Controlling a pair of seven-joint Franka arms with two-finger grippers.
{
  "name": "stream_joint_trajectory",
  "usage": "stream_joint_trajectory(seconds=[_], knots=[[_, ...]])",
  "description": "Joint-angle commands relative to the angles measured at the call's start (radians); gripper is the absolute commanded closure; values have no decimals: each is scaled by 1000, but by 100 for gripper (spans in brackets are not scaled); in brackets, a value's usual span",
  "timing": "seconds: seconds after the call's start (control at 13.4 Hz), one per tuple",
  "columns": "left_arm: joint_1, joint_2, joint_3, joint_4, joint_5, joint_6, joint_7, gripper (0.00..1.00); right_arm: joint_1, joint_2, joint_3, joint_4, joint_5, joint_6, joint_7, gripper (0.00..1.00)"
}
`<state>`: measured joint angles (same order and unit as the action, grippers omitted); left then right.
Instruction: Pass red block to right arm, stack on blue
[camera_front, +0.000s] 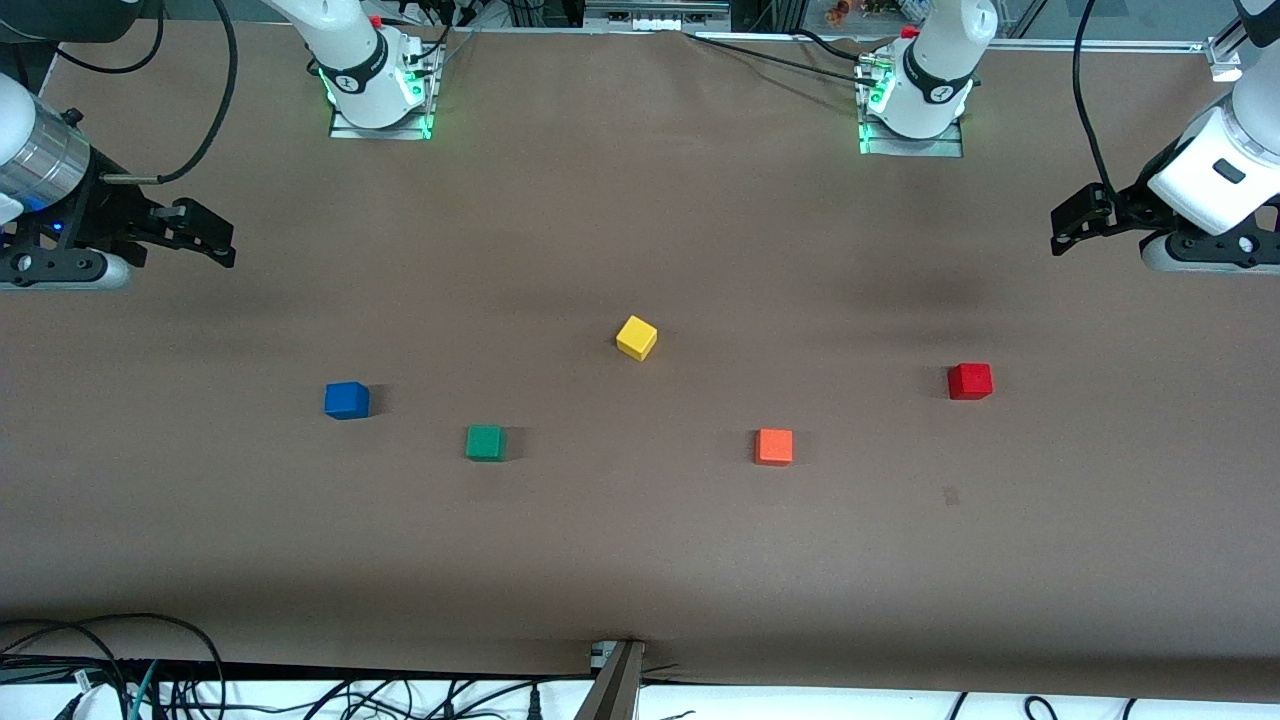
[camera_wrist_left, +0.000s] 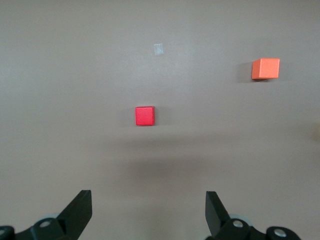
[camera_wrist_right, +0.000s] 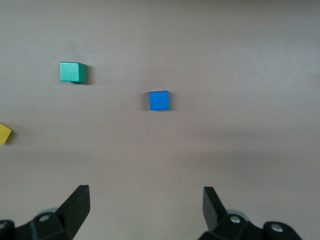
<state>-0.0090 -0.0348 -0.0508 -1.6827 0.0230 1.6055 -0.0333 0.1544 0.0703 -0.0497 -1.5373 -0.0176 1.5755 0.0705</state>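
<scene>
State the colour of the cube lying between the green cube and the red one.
Orange, clearest in the front view.

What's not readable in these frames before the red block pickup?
- Left claw: front view's edge cuts off most of its arm.
- Right claw: same, cut by the edge at the right arm's end.
- Yellow cube: half cut off in the right wrist view.
- Pale fleck near the red block: too small to identify.
</scene>
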Motion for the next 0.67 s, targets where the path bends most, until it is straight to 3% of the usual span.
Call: stream_joint_trajectory(seconds=[0.0, 0.6], knots=[[-8, 10, 6, 28, 6, -19, 20, 0, 2, 8, -1, 19, -16, 0, -31, 0], [-6, 10, 5, 28, 5, -24, 19, 0, 2, 8, -1, 19, -13, -5, -20, 0]])
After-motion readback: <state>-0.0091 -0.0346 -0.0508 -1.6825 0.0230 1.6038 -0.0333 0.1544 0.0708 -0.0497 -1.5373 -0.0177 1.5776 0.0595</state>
